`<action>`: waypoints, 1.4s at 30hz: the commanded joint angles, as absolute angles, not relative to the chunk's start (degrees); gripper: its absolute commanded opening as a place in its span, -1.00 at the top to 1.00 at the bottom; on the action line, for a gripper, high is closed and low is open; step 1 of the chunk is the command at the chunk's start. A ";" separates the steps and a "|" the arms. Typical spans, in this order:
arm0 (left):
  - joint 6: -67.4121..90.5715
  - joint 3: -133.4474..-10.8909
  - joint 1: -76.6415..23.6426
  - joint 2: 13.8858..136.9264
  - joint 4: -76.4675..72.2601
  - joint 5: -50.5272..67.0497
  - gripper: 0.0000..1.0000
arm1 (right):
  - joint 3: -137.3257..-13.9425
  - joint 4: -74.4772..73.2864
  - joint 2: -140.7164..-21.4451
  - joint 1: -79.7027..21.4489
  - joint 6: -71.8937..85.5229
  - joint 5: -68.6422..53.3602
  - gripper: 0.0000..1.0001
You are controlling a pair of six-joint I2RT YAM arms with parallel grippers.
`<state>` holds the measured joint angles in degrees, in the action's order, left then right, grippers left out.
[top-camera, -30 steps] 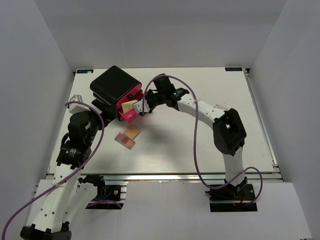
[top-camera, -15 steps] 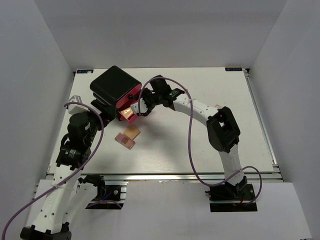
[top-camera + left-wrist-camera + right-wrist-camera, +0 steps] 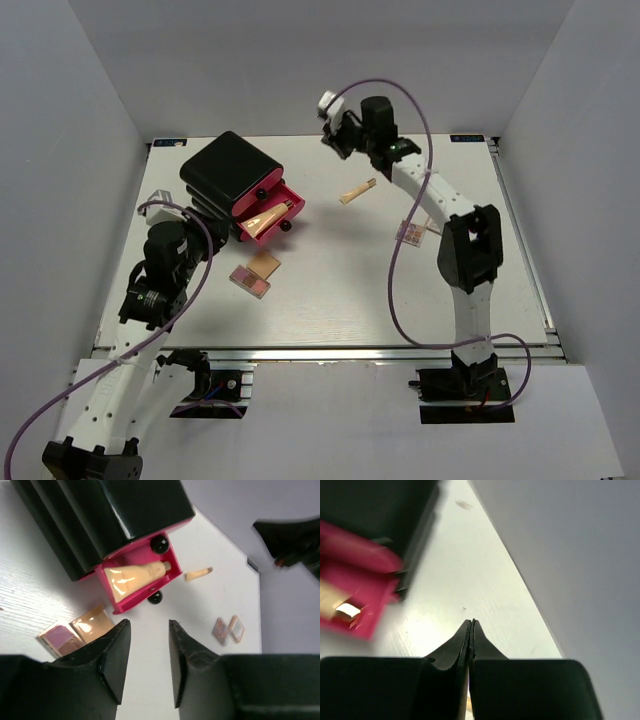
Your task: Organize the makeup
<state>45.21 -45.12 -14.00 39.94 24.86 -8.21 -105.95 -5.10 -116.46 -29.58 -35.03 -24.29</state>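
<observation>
The white table (image 3: 340, 300) stands between plain grey walls (image 3: 330, 60). The left gripper (image 3: 146, 630) is parted and holds nothing. The right gripper (image 3: 471, 626) has its fingers pressed together.

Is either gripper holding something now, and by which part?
Nothing appears held. The left gripper is open and empty; the right gripper is shut, with nothing visible between its fingers.

The top camera is looking down on the whole worktop (image 3: 330, 300); both wrist cameras, nearer, are sharing the pink drawer (image 3: 131, 600) with it.
</observation>
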 commanded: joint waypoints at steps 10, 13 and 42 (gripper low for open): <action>49.04 -40.52 -14.15 41.84 25.40 -3.08 0.00 | -112.85 -16.95 -126.91 -19.87 -32.60 -31.70 -0.76; 48.43 -40.78 -14.15 42.01 26.19 -3.34 -0.08 | -113.11 -20.99 -127.70 -19.78 -66.28 -27.97 -0.61; 47.99 -39.99 -14.15 42.02 26.54 -4.22 -0.19 | -128.76 -48.95 -145.02 -19.34 -100.81 -25.58 -0.28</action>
